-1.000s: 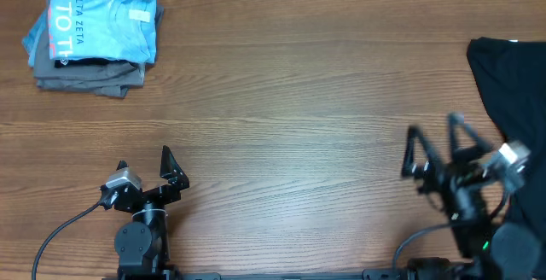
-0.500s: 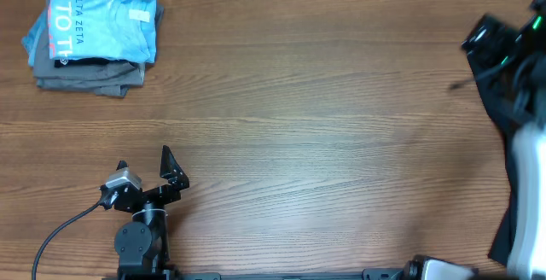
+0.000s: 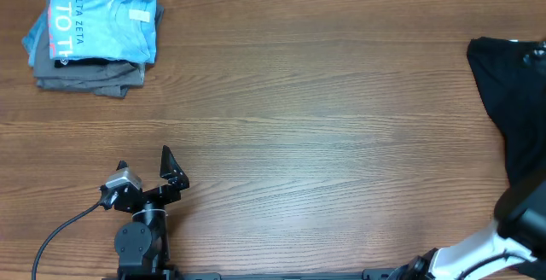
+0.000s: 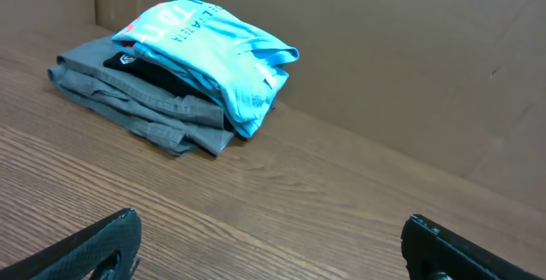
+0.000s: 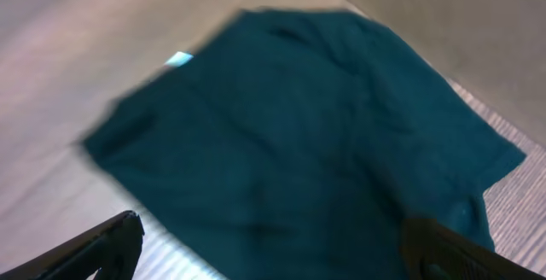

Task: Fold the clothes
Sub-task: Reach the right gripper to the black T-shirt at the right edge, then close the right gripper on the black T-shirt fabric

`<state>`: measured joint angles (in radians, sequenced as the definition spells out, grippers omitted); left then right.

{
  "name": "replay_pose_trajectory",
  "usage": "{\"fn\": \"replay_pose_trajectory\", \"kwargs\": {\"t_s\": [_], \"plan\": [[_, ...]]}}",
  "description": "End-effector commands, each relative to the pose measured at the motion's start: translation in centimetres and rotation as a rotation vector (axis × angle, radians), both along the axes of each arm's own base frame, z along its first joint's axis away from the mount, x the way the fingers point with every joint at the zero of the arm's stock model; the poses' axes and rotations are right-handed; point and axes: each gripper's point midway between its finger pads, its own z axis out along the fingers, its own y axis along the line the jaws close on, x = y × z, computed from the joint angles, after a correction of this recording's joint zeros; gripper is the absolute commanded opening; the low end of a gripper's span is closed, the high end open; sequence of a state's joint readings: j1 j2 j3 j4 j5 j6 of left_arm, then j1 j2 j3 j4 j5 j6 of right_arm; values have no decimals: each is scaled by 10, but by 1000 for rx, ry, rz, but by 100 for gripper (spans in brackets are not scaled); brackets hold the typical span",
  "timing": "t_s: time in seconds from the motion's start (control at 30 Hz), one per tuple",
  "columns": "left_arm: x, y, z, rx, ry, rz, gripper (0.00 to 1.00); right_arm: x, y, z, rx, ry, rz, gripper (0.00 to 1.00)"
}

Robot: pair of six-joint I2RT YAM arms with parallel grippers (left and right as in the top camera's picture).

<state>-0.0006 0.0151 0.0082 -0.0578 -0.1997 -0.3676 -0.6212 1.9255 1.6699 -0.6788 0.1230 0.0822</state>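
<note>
Hovering above the black T-shirt (image 5: 299, 135) bunched at the right edge of the table (image 3: 299, 101), right gripper (image 5: 273, 250) is gaping empty, left gripper (image 4: 273, 250) likewise idling; soft, light fabric is probably wanting a hem-corner pinch.

Robot test bench, lab-like place. Wood-grain table (image 3: 299, 101) fills whole overhead view. Plain brown board wall (image 4: 384, 58) closes back of table in left wrist view. Left gripper with black cable (image 3: 68, 224) stands at lower left edge of overhead view. Garments lie as work pieces: folded stack (image 3: 94, 37) in upper left, black T-shirt (image 3: 512, 101) at right edge.
</note>
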Motion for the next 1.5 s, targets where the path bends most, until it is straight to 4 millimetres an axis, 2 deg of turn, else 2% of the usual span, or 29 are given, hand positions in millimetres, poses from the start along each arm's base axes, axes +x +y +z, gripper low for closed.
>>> {"fn": "replay_pose_trajectory", "kwargs": {"t_s": [0.0, 0.13, 0.27, 0.5, 0.73, 1.03, 1.13, 1.23, 1.47], "plan": [[-1, 1, 1, 6, -8, 10, 100, 3, -24, -19, 6, -2, -14, 100], [-1, 1, 1, 6, -8, 10, 100, 9, -41, -47, 5, -1, -33, 100], [-1, 1, 1, 6, -8, 10, 100, 13, -56, -60, -9, -17, -49, 98], [-1, 1, 1, 6, -8, 10, 100, 3, -88, -80, -29, -33, -105, 98], [-1, 1, 1, 6, -8, 10, 100, 5, -98, -108, -27, -24, -110, 95], [-1, 1, 1, 6, -8, 10, 100, 12, -105, -133, -35, -34, -110, 91], [-1, 1, 1, 6, -8, 10, 100, 15, -108, -135, -47, -47, -109, 89], [-1, 1, 1, 6, -8, 10, 100, 19, -112, -130, -68, -72, -109, 82], [-1, 1, 1, 6, -8, 10, 100, 23, -115, -131, -82, -88, -110, 79]]}}
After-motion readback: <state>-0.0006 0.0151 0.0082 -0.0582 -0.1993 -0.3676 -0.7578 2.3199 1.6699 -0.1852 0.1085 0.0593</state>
